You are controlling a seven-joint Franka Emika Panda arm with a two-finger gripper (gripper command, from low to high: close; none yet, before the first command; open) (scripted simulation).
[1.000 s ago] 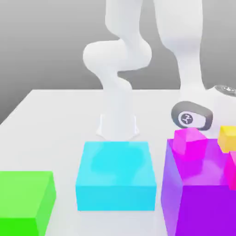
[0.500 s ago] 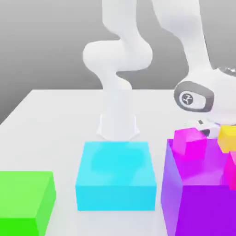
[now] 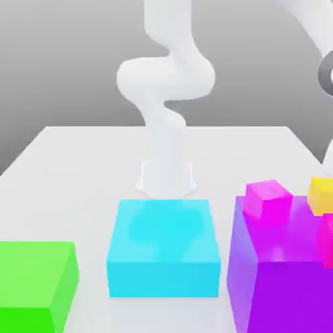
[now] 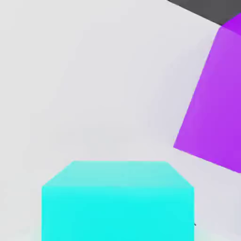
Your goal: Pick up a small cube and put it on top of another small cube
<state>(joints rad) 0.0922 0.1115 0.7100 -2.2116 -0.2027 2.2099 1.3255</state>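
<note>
Three small cubes rest on top of a large purple block [image 3: 279, 279] at the exterior view's right. A magenta cube [image 3: 268, 198] sits at the block's back left corner. A yellow cube [image 3: 322, 194] lies at the back right, cut by the picture's edge. A pink cube [image 3: 327, 239] sits nearer the front, also cut by the edge. High above them, part of the arm's wrist [image 3: 327, 71] shows at the right edge. In the hand view the purple block [image 4: 212, 99] stands on the white table, and the gripper holds a small cyan cube above the table.
A large cyan block [image 3: 164, 247] stands in the middle of the white table [image 3: 78, 162], in front of the arm's base [image 3: 166, 172]. A large green block [image 3: 36, 283] sits at the front left. The table's back edge meets a grey backdrop.
The arm's wrist and hand rose from just behind the small cubes and swung up to the right, mostly leaving the exterior view. The cubes have not moved.
</note>
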